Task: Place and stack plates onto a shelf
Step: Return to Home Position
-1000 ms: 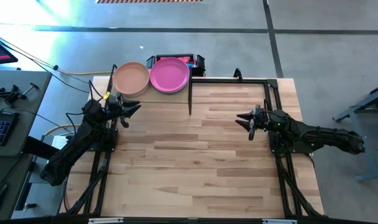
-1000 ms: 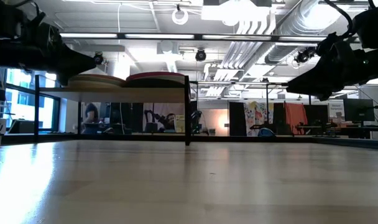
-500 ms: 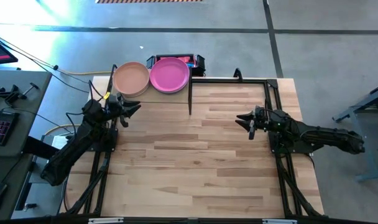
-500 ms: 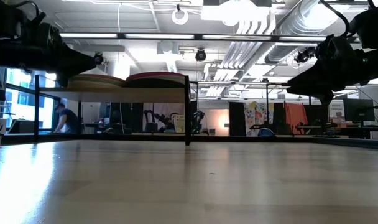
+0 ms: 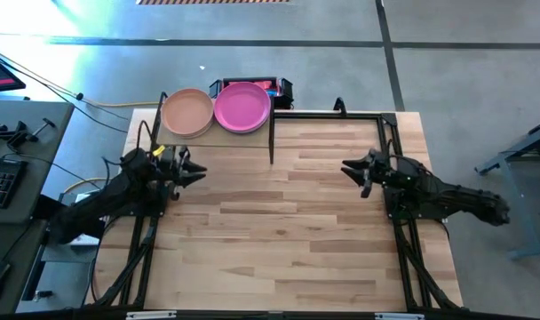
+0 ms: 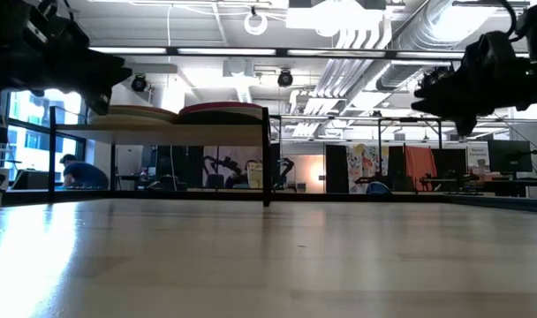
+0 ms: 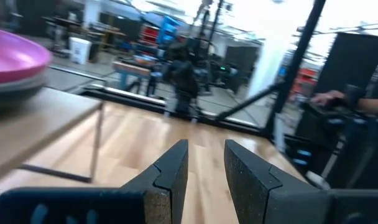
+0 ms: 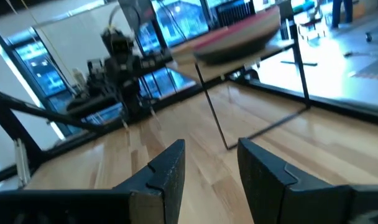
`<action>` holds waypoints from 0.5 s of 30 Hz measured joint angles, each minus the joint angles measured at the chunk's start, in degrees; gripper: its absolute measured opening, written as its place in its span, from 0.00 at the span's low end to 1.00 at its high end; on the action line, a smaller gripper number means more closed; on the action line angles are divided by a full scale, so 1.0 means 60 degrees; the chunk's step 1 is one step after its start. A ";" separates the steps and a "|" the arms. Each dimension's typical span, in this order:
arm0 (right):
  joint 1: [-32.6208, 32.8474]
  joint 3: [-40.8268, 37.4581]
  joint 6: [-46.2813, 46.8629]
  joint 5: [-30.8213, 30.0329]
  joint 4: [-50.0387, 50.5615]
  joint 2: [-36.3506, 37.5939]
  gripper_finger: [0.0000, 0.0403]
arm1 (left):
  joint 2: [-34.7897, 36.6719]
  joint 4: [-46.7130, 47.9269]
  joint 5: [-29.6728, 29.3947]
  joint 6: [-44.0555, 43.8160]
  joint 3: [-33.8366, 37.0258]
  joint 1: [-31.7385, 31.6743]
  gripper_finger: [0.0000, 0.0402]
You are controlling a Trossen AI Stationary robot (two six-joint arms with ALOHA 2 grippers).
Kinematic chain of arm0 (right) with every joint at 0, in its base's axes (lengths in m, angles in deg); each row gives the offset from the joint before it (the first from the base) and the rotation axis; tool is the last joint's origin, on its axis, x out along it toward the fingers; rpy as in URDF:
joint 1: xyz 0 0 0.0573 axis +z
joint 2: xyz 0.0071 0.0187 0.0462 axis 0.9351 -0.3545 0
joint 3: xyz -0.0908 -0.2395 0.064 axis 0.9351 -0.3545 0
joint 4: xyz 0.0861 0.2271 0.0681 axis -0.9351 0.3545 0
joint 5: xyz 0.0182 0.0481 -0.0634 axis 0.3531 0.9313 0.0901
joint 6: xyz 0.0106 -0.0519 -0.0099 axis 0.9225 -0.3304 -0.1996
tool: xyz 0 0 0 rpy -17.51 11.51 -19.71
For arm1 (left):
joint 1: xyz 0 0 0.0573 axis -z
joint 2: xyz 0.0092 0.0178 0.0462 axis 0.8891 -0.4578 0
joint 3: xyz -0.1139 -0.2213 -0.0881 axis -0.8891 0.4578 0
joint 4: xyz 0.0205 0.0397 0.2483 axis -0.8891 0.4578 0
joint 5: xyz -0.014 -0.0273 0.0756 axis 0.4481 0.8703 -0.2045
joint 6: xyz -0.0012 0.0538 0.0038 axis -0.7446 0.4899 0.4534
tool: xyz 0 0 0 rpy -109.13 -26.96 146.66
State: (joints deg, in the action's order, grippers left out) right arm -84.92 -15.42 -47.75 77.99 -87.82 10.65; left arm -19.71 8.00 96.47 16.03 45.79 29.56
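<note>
Magenta and tan plates [image 5: 242, 107] top the shelf [image 6: 162, 132], apart from both arms' open fingers [image 7: 170, 177] [image 8: 167, 174].

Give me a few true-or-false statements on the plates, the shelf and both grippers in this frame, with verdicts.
A magenta plate tops one stack on the shelf. True.
The left gripper grips a plate. False: it is open and empty, above the tabletop.
A peach plate tops the stack beside the magenta one. True.
The right gripper hovers over the shelf. False: it hangs open over bare tabletop, clear of the shelf.
A plate lies on the tabletop between the arms. False: every plate in view is on the shelf.
</note>
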 joint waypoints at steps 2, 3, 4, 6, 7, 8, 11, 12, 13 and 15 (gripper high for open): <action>0.0000 0.0000 0.0000 0.0000 0.0003 0.0292 0.32 | 0.0000 0.0000 0.0000 0.0000 0.0000 0.0336 0.23; 0.0000 0.0000 0.0000 0.0000 0.0004 0.0428 0.32 | 0.0000 0.0000 0.0000 0.0004 0.0000 0.0485 0.23; 0.0000 0.0000 0.0000 0.0000 0.0000 0.0551 0.32 | 0.0000 0.0000 0.0000 0.0000 0.0000 0.0629 0.23; 0.0000 0.0000 0.0000 -0.0002 -0.0068 0.0563 0.32 | 0.0000 0.0000 -0.0003 0.0000 0.0000 0.0926 0.23; 0.0000 0.0000 0.0000 0.0000 -0.0051 0.0541 0.32 | 0.0000 0.0000 -0.0004 0.0000 0.0000 0.1088 0.23; 0.0000 0.0000 0.0000 0.0000 -0.0034 0.0514 0.32 | 0.0000 0.0000 -0.0003 0.0002 0.0000 0.1257 0.23; 0.0000 0.0000 0.0000 0.0000 0.0005 0.0514 0.32 | 0.0000 -0.0003 0.0000 0.0002 0.0000 0.1762 0.23; 0.0000 0.0000 0.0000 0.0000 0.0004 0.0514 0.32 | 0.0000 -0.0004 0.0000 0.0000 0.0000 0.1910 0.23; 0.0000 0.0000 0.0000 -0.0001 0.0004 0.0512 0.32 | 0.0000 0.0000 0.0000 0.0003 0.0000 0.2042 0.23; 0.0000 0.0000 0.0000 0.0000 0.0007 0.0514 0.32 | 0.0000 -0.0002 0.0000 0.0000 0.0000 0.2223 0.23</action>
State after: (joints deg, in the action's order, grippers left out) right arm -84.92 -15.42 -47.75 77.99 -87.78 13.73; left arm -19.71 7.99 96.47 16.03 45.79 42.90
